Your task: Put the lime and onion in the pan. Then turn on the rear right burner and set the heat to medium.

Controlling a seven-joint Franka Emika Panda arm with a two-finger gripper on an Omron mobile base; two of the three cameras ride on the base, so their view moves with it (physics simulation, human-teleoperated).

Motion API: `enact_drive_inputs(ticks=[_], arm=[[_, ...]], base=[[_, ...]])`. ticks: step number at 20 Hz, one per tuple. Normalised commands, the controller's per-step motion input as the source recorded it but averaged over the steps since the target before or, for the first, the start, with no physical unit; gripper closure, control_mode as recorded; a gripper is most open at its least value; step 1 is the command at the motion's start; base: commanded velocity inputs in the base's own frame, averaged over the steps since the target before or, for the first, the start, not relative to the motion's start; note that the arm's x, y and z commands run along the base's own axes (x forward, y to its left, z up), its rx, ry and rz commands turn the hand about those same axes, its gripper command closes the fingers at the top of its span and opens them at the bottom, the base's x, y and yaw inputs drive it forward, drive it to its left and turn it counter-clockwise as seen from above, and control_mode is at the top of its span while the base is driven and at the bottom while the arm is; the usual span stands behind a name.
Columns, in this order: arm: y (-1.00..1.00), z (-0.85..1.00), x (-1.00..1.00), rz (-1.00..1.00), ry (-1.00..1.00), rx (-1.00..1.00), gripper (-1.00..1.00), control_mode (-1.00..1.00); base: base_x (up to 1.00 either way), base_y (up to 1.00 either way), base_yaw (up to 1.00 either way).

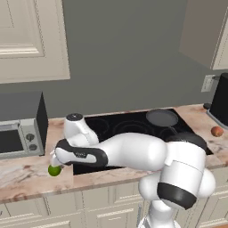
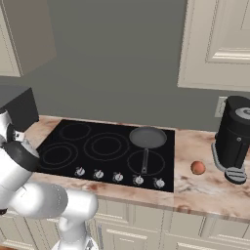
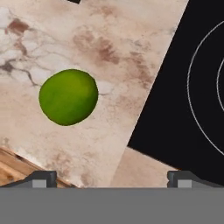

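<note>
Marble counter [image 3: 131,43], lime [image 3: 68,96] near its front edge, beneath the spread gripper [image 3: 111,177].

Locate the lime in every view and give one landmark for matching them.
Left base view: lime at lower left, on the counter beside the cooktop's left front corner.
Right base view: not in it.
Hand view: lime left of centre, on the counter.
Shared landmark: the black cooktop.
</note>
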Motion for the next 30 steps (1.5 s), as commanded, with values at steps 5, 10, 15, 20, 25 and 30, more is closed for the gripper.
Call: enact_drive_inputs(ticks=[5,10,15,20,25,30], arm=[[0.34,-0.07,0.0,0.09,0.0,0.0,-1.0,-1.0],[0.35,0.0,0.02,0.01,-0.02,0.0,-1.0,-1.0],[0.24,-0.01,0.02,-0.02,-0.03,0.0,-1.0,-1.0],[0.19,-0.01,0.13,-0.1,-0.01,0.0,-1.0,-1.0],[0.05,0.0,0.16,-0.12,0.0,0.0,-1.0,-1.0],[0.01,0.0,0.15,-0.12,0.0,0.0,-1.0,-1.0]], base=[[0.0,0.0,0.0],[0.0,0.0,0.0],[0.0,0.0,0.0],[0.0,0.0,0.0],[0.0,0.0,0.0],[0.0,0.0,0.0]])
